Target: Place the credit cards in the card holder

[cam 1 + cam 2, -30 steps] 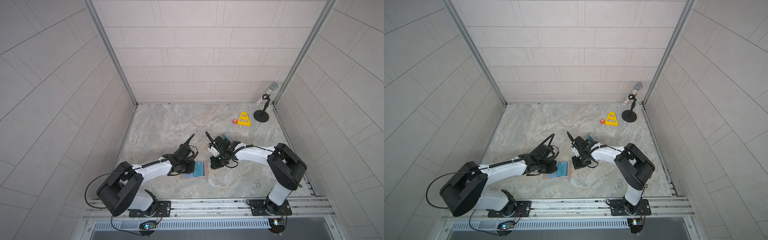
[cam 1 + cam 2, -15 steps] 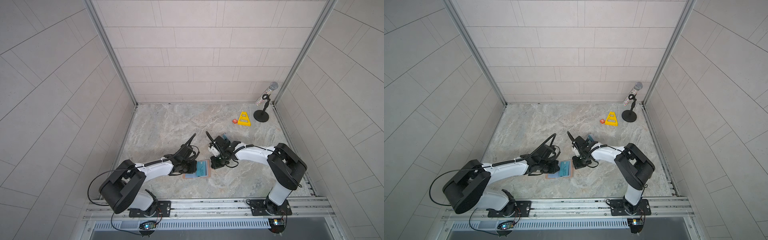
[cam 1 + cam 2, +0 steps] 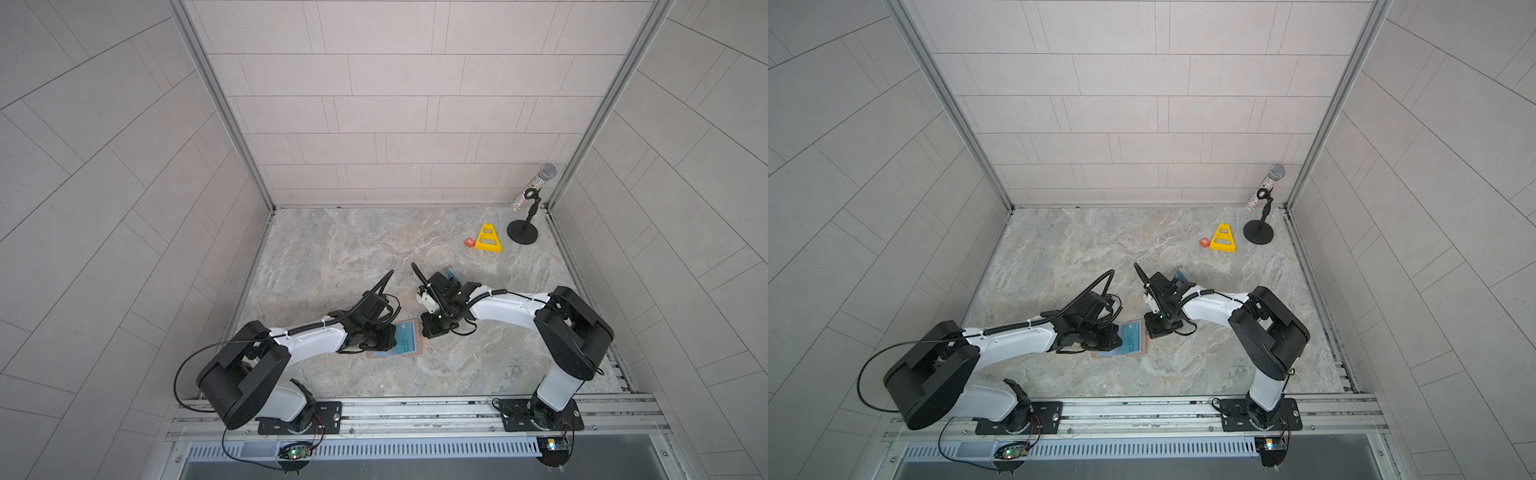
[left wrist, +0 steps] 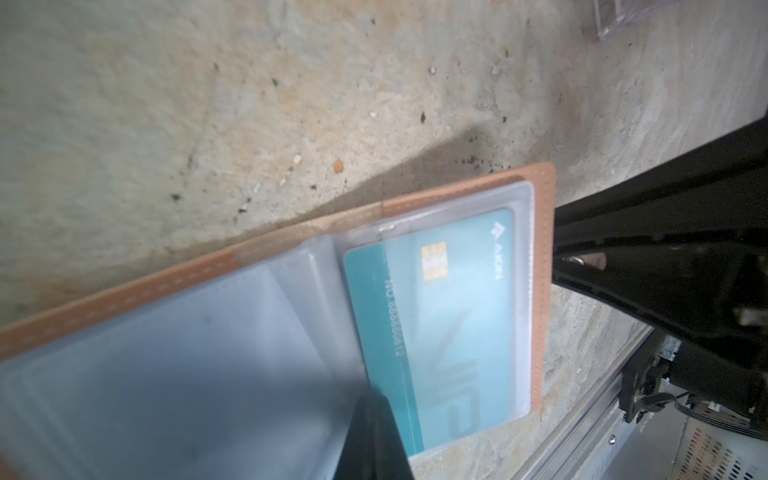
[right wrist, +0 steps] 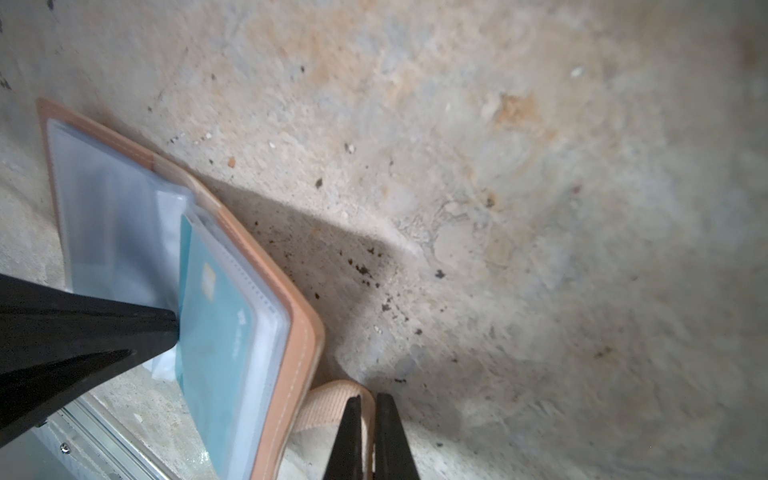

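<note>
Now L gripper (image 4: 372, 399) further onto card holder (image 4: 544, 232)

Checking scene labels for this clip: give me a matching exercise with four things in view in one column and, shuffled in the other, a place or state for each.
Things:
1. teal card
2. card holder
3. yellow triangle
4. microphone

Places or states:
A. next to an orange block
B. inside a clear sleeve
C. on a black stand in the far corner
D. lying open on the table

Pairs: 1-B; 2-D; 3-A; 4-C
</note>
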`<state>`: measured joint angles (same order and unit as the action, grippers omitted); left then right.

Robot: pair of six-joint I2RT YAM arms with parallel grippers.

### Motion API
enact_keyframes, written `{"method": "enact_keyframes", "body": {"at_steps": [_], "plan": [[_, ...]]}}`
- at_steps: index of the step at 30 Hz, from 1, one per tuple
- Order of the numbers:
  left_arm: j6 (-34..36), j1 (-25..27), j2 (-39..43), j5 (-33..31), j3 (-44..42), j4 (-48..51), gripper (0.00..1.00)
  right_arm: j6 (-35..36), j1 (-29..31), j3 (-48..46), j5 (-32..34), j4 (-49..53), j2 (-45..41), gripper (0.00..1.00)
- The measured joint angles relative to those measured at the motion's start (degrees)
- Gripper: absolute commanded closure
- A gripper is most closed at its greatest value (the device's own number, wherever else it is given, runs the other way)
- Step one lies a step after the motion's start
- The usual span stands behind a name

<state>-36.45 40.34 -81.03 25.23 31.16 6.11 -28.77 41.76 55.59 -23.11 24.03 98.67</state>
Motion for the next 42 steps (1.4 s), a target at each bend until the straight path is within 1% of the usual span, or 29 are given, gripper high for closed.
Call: {"method": "enact_keyframes", "body": {"at_steps": [9,12,14,15,18,20,22,25,27,29,34,38,39,42], "plan": [[-0.1,0.0,0.3,0.3,0.0,0.2,0.99,0.0,0.2,0.0,0.8,0.2,0.0,1.00],[-0.1,0.0,2.0,0.2,0.0,1.4,0.95,0.0,0.3,0.0,1.7,0.7,0.0,1.00],[0.0,0.1,3.5,0.1,0.1,2.4,0.89,0.0,0.3,0.0,2.7,1.1,-0.3,1.00],[0.1,0.1,4.4,0.0,0.2,2.9,0.86,0.0,0.3,0.0,3.0,1.4,-0.5,0.98],[0.2,0.2,7.5,-0.6,0.5,4.8,0.75,0.0,0.3,0.0,4.5,2.6,-2.3,0.87],[0.3,0.3,9.9,-1.4,0.7,5.9,0.70,-0.2,0.3,0.0,5.4,3.3,-3.9,0.74],[0.3,0.3,12.1,-2.7,0.7,6.9,0.67,-0.2,0.3,0.1,5.8,3.7,-5.4,0.66],[0.1,0.2,14.2,-5.5,0.7,8.4,0.67,-0.2,0.3,0.3,6.3,4.1,-7.3,0.58],[0.0,0.2,14.3,-6.8,0.7,8.9,0.70,-0.1,0.4,0.5,6.8,4.3,-8.2,0.54],[-0.1,0.2,14.0,-7.2,0.6,9.1,0.74,-0.2,0.5,0.6,7.2,4.7,-9.4,0.51],[0.0,0.3,12.5,-6.7,-0.1,7.6,0.85,0.0,1.2,1.4,7.6,5.0,-12.3,0.49],[0.1,0.3,11.0,-5.9,-1.7,5.5,0.91,0.2,2.1,2.8,5.9,4.4,-13.2,0.56],[0.0,0.3,10.6,-5.7,-2.2,4.9,0.92,0.2,2.4,3.1,4.7,4.0,-13.1,0.59],[0.0,0.2,9.8,-5.6,-3.5,3.7,0.95,-0.3,3.5,4.0,1.2,2.4,-11.5,0.72]]}}
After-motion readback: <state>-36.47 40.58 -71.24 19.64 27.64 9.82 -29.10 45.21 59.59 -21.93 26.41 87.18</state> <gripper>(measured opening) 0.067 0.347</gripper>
